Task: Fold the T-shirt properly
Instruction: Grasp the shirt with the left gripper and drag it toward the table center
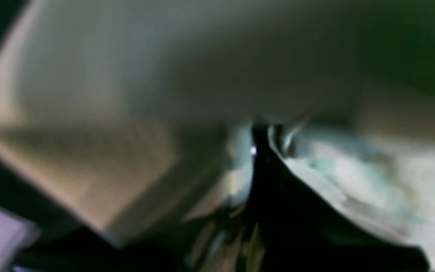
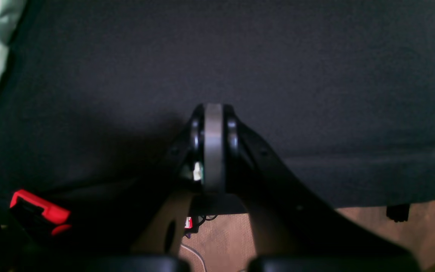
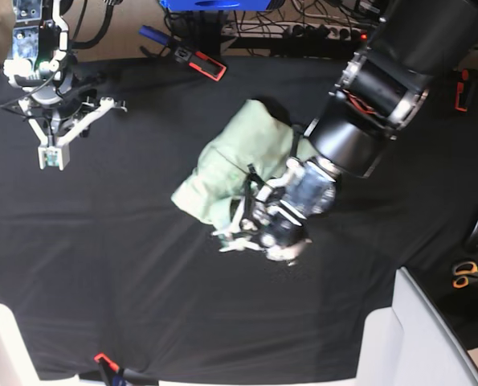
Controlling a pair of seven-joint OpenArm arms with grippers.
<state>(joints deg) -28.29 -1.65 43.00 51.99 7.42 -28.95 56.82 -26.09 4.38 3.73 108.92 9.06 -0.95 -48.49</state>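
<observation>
Black-draped desk (image 3: 126, 265): my left fingers (image 3: 237, 238) pinch the crumpled T-shirt (image 3: 237, 157), right fingers (image 2: 213, 147) pressed together, so I'd lift slowly.

Left gripper (image 3: 237, 235) low at centre, jaws nearly closed; right gripper (image 3: 52, 157) closed, parked far corner.

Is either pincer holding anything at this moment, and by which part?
The left pincer is shut on the pale mint-green cotton T-shirt, at the bunched edge nearest the camera. The right pincer is shut and holds nothing.
</observation>
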